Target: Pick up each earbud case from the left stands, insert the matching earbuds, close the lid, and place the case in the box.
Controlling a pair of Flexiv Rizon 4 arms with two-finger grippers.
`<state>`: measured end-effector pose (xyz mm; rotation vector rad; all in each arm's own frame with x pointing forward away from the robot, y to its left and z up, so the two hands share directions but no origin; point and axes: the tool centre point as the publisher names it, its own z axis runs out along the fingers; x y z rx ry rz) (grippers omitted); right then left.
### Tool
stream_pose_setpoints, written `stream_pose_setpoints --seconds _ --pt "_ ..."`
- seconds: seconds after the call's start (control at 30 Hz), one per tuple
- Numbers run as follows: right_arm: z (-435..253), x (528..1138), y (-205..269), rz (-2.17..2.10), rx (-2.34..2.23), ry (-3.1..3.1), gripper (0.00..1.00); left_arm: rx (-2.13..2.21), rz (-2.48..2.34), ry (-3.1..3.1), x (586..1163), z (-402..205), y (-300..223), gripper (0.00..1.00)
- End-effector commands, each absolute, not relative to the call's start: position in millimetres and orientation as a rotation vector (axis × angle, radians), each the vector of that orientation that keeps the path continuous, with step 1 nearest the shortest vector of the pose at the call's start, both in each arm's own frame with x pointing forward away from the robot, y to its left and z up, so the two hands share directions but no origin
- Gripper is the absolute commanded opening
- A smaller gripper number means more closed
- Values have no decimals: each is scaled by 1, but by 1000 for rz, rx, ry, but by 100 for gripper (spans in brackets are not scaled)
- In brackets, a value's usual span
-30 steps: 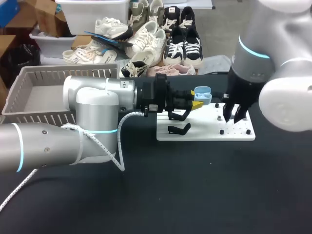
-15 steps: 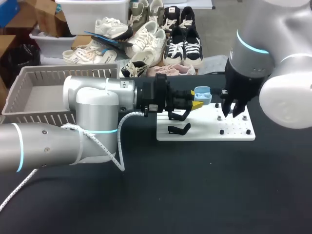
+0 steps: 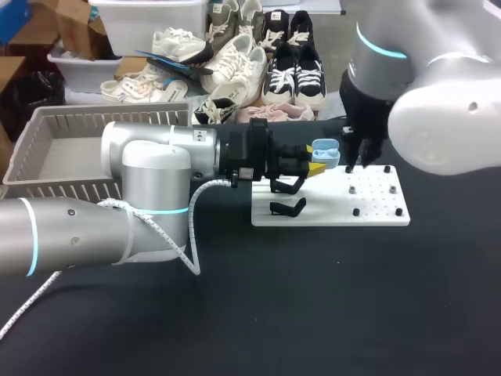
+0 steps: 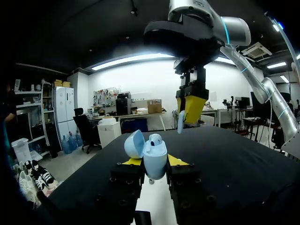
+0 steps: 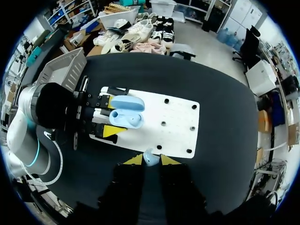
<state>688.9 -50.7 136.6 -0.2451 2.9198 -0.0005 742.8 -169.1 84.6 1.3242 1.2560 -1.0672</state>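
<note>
Right claw (image 5: 151, 161), pinching an earbud (image 5: 150, 156), had lifted toward eleven o'clock, nearing the open case (image 5: 125, 117) clamped in the left claw (image 4: 153, 163), ready for insertion.

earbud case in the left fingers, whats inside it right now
One earbud sits in the open earbud case. The pocket beside it is empty. A second earbud is held by the right fingers, outside it.
</note>
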Motion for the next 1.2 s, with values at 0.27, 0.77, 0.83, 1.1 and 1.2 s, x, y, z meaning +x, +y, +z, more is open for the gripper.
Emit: stream_pose_setpoints --seconds 0.27,0.77,0.83,1.1,1.2 --pt "140 706 -35 -10 -324 2927 0 1323 -1067 1253 743 84 -169 0" --pt "140 718 -21 47 -395 2897 0 1323 -1067 1253 743 84 -169 0" --pt "139 720 -20 57 -400 2893 0 1323 -1067 1253 743 84 -169 0" --pt "139 726 -8 64 -446 2881 0 1323 -1067 1253 743 84 -169 0" --pt "139 728 -6 73 -456 2878 0 1323 -1067 1253 743 84 -169 0"
